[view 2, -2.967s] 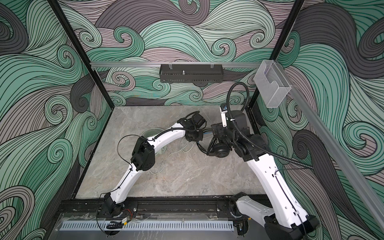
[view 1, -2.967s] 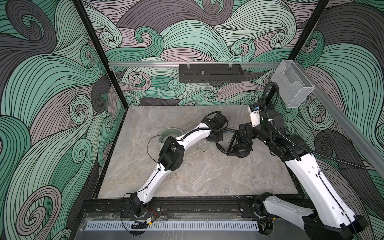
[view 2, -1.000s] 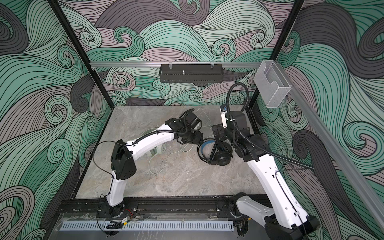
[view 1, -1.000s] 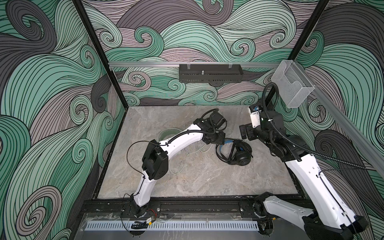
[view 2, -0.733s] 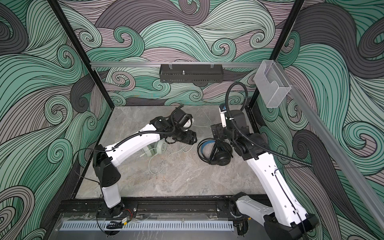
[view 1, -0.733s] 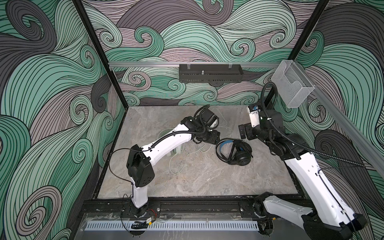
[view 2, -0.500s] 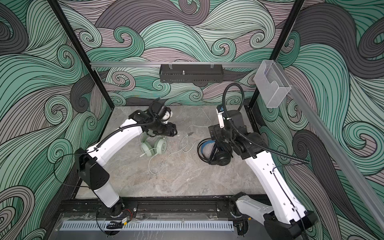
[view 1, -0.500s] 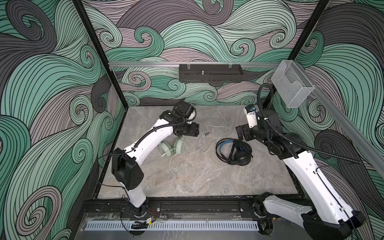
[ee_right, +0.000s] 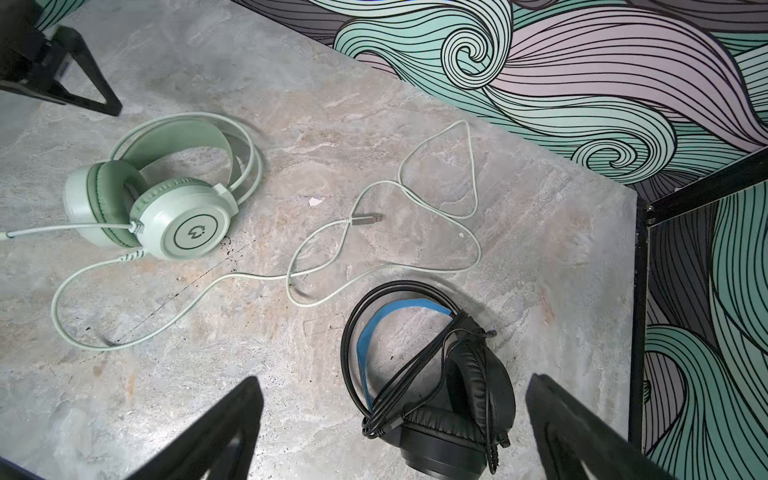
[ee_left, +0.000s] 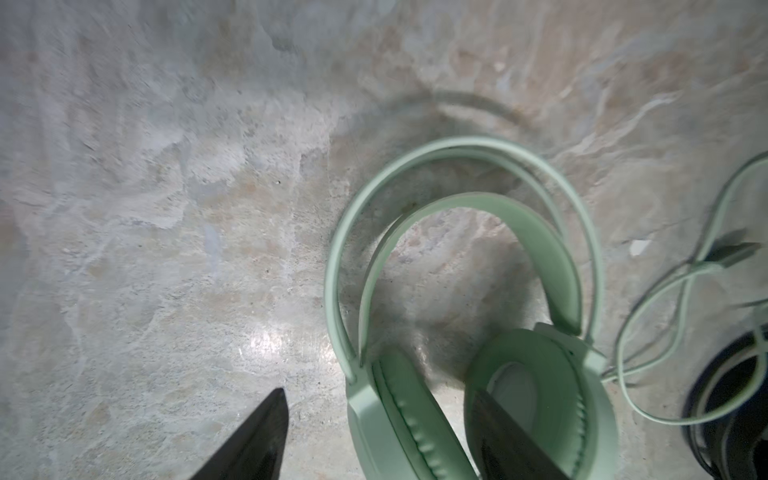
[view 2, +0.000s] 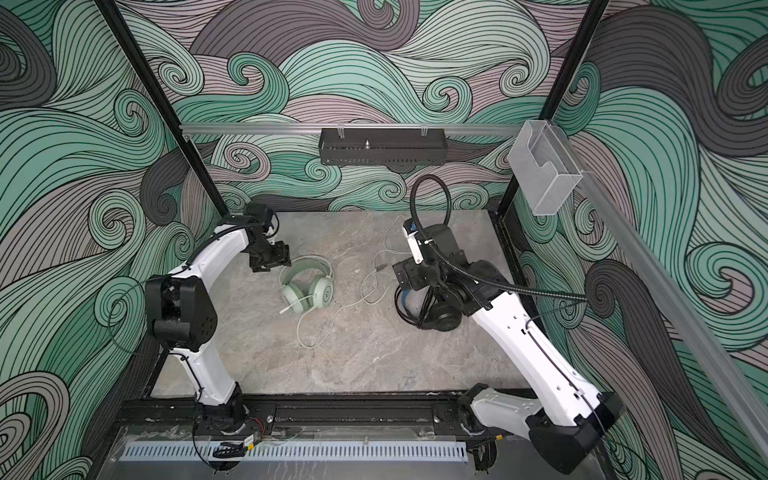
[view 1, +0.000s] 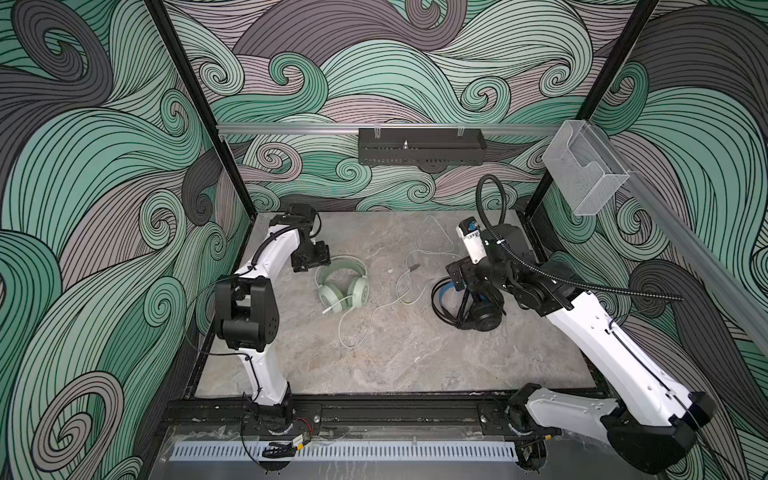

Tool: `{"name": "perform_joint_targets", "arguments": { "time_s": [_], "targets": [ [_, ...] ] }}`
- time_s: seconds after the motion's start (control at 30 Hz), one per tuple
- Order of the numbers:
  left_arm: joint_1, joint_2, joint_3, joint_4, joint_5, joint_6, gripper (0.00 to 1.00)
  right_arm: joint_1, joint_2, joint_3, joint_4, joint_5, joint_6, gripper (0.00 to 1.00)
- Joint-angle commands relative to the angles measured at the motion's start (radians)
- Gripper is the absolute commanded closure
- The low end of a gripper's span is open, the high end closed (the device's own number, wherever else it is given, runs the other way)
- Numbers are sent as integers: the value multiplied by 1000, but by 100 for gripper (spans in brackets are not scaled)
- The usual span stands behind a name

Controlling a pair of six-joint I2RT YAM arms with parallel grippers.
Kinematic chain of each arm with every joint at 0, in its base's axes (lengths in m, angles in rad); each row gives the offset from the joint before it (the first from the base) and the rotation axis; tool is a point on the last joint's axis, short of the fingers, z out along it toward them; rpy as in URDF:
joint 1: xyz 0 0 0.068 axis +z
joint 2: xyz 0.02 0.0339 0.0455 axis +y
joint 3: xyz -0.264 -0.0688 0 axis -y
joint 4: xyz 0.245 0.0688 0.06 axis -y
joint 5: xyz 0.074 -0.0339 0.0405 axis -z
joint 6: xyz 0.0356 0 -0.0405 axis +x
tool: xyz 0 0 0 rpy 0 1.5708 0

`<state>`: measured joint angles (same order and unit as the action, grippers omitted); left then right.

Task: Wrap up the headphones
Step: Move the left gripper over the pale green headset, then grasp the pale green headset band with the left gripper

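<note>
Black cable (ee_right: 415,370) was already bundled in loops across the black headset (ee_right: 482,382), crossing its blue inner band, so I judged that half of the job finished. That headset lay flat on the stone-patterned table (ee_right: 291,353) directly below the right gripper (ee_right: 392,380), whose jaws stood spread wide and empty, one to each side of it, gripping nothing. The mint-green headset (view 1: 330,291) was the half left to do. It lay just beside the left gripper (view 1: 311,259), headband nearest the fingers. In the wrist view one ear cup sat under a finger, though I could not tell whether they touched. That gripper's jaws were parted too and held nothing. The white cable (ee_right: 257,275) was not wrapped at all. It ran away from the left gripper in slack loops toward the right one, its plug (ee_right: 365,218) lying free between the two. I reckoned all of that cord had yet to be gathered and wound round its headset.
</note>
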<state>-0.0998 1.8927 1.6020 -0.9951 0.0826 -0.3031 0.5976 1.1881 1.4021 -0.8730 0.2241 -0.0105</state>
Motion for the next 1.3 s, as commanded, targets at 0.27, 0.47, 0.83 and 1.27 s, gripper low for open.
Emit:
{"name": "perform_joint_targets", "arguments": {
  "time_s": [0.27, 0.47, 0.83, 1.27],
  "targets": [
    [20, 141, 1, 20, -29, -48, 26, 6, -9, -9, 24, 6, 0, 1],
    [28, 181, -28, 57, -14, -84, 35, 6, 7, 8, 39, 2, -8, 0],
    [35, 111, -168, 138, 3, -164, 59, 6, -3, 0, 43, 1, -10, 0],
    [12, -95, -458, 298, 96, -351, 65, 7, -7, -3, 54, -3, -5, 0]
  ]
}}
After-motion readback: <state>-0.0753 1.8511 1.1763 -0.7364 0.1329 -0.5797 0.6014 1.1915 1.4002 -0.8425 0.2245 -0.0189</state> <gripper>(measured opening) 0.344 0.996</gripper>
